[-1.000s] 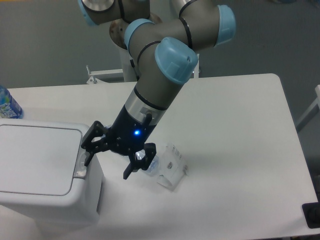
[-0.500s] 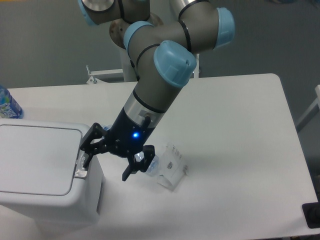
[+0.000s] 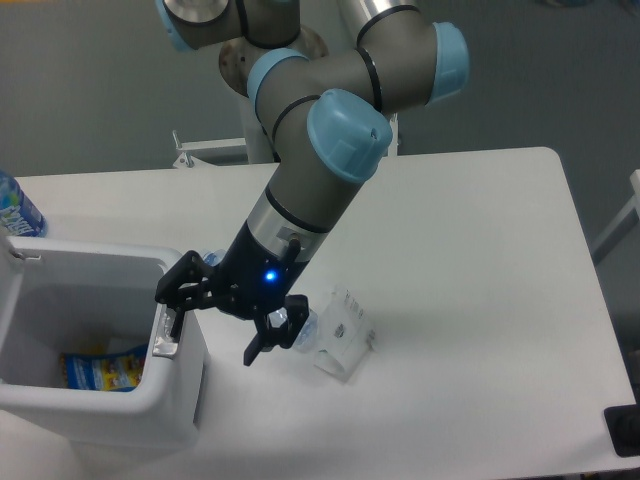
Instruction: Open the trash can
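The white trash can [image 3: 180, 395] stands at the table's front left corner with its top uncovered, and blue and yellow packaging [image 3: 100, 368] lies inside. Only a sliver of the lid [image 3: 12, 250] shows, standing up at the far left edge. My gripper [image 3: 215, 328] is open, fingers spread wide. Its left fingertip [image 3: 172, 318] rests at the grey push-button [image 3: 166, 338] on the can's right rim. The other finger [image 3: 262, 340] hangs over the table to the right of the can.
A crumpled clear plastic bag [image 3: 338, 330] lies on the table just right of the gripper. A blue-labelled bottle [image 3: 15, 210] stands at the far left behind the can. The arm's base sits at the table's back edge.
The lid, flat and shut in the earlier frames, has sprung up, and the can's inside now shows. The gripper has edged slightly left and down onto the push-button.
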{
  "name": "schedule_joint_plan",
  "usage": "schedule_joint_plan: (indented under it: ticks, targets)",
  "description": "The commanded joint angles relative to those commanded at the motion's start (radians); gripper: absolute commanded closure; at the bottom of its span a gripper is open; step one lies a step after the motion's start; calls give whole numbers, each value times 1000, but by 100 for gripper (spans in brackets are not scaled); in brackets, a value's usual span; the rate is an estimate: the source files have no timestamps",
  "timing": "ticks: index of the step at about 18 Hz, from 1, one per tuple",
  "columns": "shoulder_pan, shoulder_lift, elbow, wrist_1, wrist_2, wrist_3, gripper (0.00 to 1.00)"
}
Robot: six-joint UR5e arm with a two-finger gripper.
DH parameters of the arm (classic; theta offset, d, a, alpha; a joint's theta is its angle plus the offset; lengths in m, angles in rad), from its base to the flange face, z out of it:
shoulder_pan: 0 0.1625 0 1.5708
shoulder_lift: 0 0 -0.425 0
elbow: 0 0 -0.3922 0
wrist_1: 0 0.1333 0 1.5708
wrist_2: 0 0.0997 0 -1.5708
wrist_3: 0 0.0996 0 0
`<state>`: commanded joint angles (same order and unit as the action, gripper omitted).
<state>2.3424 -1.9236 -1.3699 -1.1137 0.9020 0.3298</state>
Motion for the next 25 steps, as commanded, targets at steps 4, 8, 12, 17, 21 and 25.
schedule_joint_plan:
  ticks: [4, 8, 12, 17, 21, 25]
  targets:
    - [69, 9, 43, 3, -2, -21, 0]
    - [135, -1, 37, 55, 5, -19, 0]
    - [231, -26, 23, 75, 6, 70, 0]
    - [331, -83, 28, 75, 6, 280, 0]
    - [359, -107, 37, 72, 49, 383, 0]
    - [342, -104, 34, 60, 285, 452, 0]
